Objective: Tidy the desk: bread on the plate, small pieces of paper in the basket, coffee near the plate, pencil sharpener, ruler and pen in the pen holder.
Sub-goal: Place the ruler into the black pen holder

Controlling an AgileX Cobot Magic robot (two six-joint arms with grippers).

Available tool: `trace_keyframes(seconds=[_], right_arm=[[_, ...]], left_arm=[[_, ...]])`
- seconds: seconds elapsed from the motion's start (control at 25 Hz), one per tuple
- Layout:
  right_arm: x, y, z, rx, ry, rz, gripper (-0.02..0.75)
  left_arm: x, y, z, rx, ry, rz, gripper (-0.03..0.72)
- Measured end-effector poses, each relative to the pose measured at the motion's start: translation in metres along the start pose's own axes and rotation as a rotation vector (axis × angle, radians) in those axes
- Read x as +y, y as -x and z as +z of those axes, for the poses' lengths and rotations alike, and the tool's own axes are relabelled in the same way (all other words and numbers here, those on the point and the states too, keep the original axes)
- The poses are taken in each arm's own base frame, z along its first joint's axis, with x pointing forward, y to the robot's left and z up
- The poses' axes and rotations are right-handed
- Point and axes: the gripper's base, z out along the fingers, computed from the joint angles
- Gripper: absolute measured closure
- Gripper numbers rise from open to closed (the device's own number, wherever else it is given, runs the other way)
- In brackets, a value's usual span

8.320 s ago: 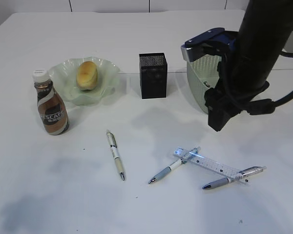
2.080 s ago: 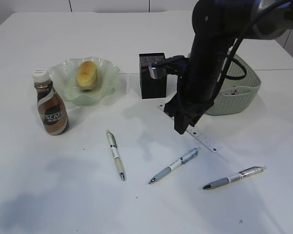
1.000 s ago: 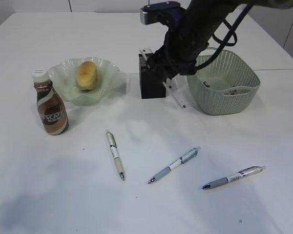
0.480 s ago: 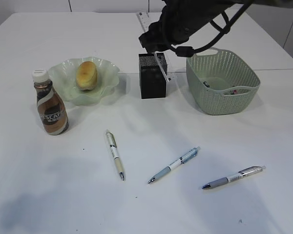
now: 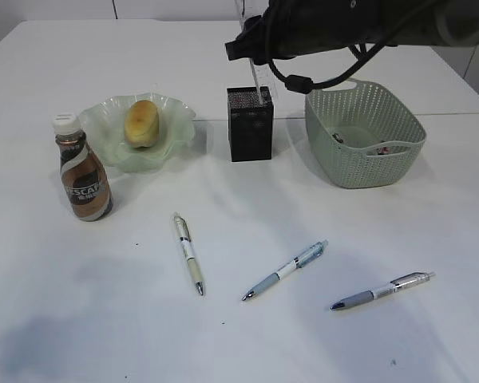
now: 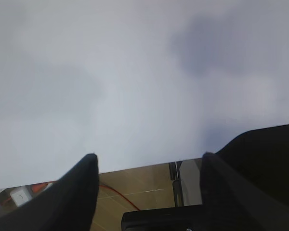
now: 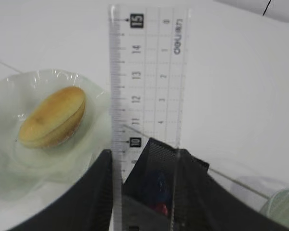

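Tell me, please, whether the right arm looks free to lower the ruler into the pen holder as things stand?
Probably yes: the right gripper holds the ruler upright right over the pen holder, its lower end at the open top, with nothing between them.

Room btwn plate (image 5: 136, 132) & holder (image 5: 251, 124); basket (image 5: 366, 136) blocks right.
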Motion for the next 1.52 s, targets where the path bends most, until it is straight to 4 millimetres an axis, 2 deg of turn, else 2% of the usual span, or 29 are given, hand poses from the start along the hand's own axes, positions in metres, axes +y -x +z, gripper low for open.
trace_keyframes(seconds=[0.48,0.56,0.84,1.2,1.52], right_arm=[[-0.007,-0.005,0.025,-0.217,-0.101,0.006,0.442],[-0.01,-0.01,0.034,-0.302,-0.142,0.009,0.442],[-0.01,-0.031,0.054,-0.349,-0.179,0.005,0.442],[-0.009,-0.048,0.069,-0.404,-0.185,0.011,0.442],[-0.003,-0.05,0.071,-0.425,-0.153,-0.023,0.442]], left_arm=[[0.001,0.0,0.0,-0.002,0.014,0.005,0.222],[0.002,0.0,0.0,-0.003,0.022,0.008,0.222],[0.002,0.0,0.0,-0.004,0.027,0.01,0.222],[0.002,0.001,0.0,-0.006,0.027,0.01,0.222],[0.002,0.001,0.0,-0.006,0.027,0.01,0.222]])
